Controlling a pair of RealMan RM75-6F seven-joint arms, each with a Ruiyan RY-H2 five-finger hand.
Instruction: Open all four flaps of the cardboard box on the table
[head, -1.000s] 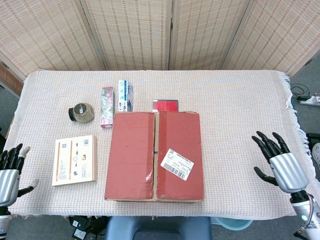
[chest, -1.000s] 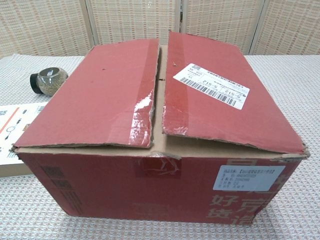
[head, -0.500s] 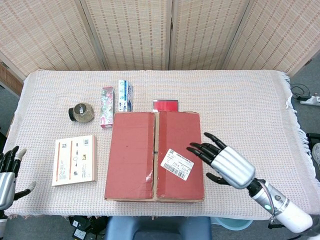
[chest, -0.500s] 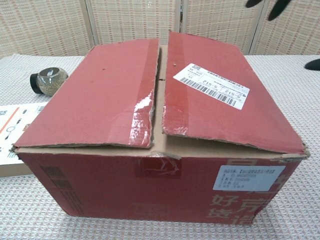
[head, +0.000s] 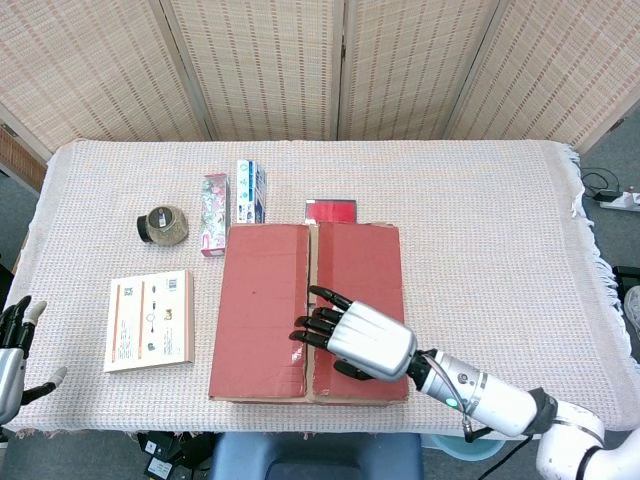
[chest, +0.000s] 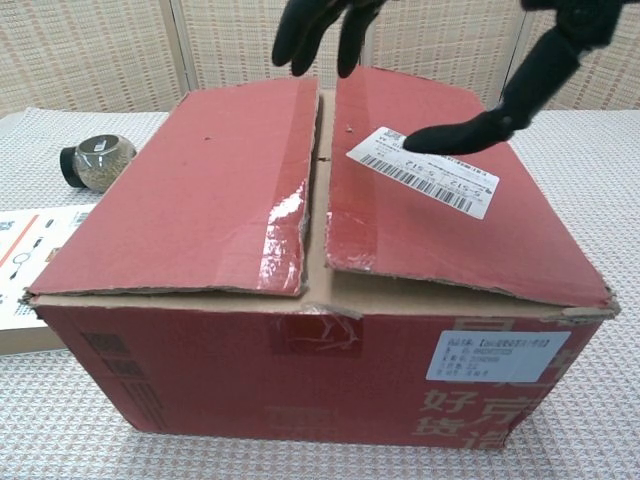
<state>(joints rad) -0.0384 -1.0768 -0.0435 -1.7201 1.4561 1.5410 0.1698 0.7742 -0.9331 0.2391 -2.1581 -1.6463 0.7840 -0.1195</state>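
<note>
Overhead, I see my right robot hand (head: 355, 338) spread wide above the red box (head: 262, 330), holding nothing. Its dark fingers (chest: 312, 28) reach over the seam between the two top flaps. In the chest view the thumb hangs over the white shipping label (chest: 425, 170); I cannot tell whether it touches. Both top flaps lie nearly flat, slightly raised along the seam. The box sits at the near middle of the worktop (head: 480, 230), which is covered by a pale woven cloth.

My left robot hand (head: 14, 345) shows only at the near left edge, over the worktop, fingers apart and holding nothing.

Left of the box lies a flat white carton (head: 150, 319). Beyond it stands a small round jar (head: 163, 225). Two slim cartons (head: 232, 205) lie side by side just behind the box's far left corner, and a red packet (head: 331, 211) lies against its far edge.

Behind the worktop stands a folding screen (head: 340, 65) of woven reed panels. A power strip (head: 622, 201) rests on the grey floor at right.
</note>
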